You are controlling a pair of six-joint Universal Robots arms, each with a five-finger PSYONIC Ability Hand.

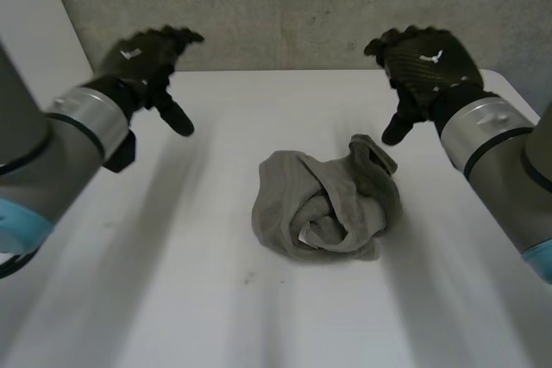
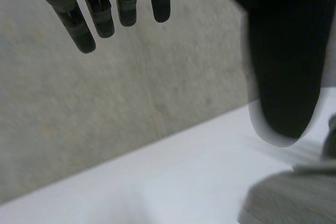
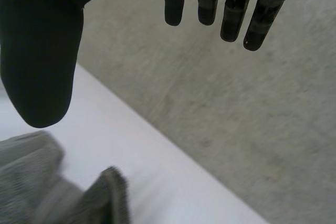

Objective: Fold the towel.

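The grey towel (image 1: pixel 326 209) lies crumpled in the middle of the white table (image 1: pixel 172 299), both the left hand (image 1: pixel 145 59) and the right hand (image 1: pixel 423 62) hover apart from it with fingers relaxed and empty, so a grab at the bunched middle would probably lift a lump, not a corner.

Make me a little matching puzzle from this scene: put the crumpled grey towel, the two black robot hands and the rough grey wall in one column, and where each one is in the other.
Things:
1. crumpled grey cloth towel
2. black left hand
3. black right hand
4. rough grey wall

Places and states:
A. open, raised near the far right corner of the white table
B. standing behind the table's far edge
C. bunched in a heap mid-table, touched by neither hand
D. open, raised near the table's far left corner

Pairs: 1-C, 2-D, 3-A, 4-B
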